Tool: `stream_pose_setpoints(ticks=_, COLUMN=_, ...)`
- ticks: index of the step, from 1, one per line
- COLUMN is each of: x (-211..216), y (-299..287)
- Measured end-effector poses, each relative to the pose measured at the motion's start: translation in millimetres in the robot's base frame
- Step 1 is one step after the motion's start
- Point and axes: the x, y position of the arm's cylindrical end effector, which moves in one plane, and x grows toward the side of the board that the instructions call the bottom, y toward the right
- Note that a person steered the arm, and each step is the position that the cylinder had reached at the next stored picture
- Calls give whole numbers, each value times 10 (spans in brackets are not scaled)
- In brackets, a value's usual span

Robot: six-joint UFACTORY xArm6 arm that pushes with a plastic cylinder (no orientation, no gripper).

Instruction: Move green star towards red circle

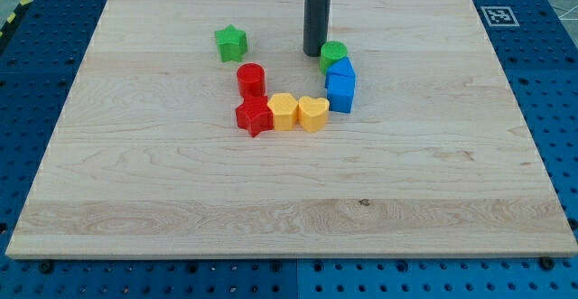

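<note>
Tip: the rod's lower end, my tip (314,53), is seen near the board's top centre, just left of the green circle (333,55) and well right of the green star (231,42).
Hold: no fingers are fitted; nothing is gripped, and no block is touched for certain.
Green star: it is set alone at upper left, apart from the cluster.
Red circle: the red circle (251,79) lies just below and right of the star, a small gap between them.
Cluster: a red star (255,116), yellow hexagon (283,111), yellow heart (312,113) and two blue blocks (341,84) are curved in an arc with the circles.
Board: the wooden board (135,200) is otherwise bare.
Judgement: the tip is probably on the wrong side for the push; a place up-left of the star would be needed, so that it is driven down-right.
</note>
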Motion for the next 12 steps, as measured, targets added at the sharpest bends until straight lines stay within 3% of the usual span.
stream_pose_setpoints(ticks=1, x=-101, y=-39)
stream_pose_setpoints(ticks=4, x=-638, y=-1023)
stream_pose_setpoints(ticks=6, x=-670, y=-1680)
stream_pose_setpoints(ticks=12, x=-177, y=-1456)
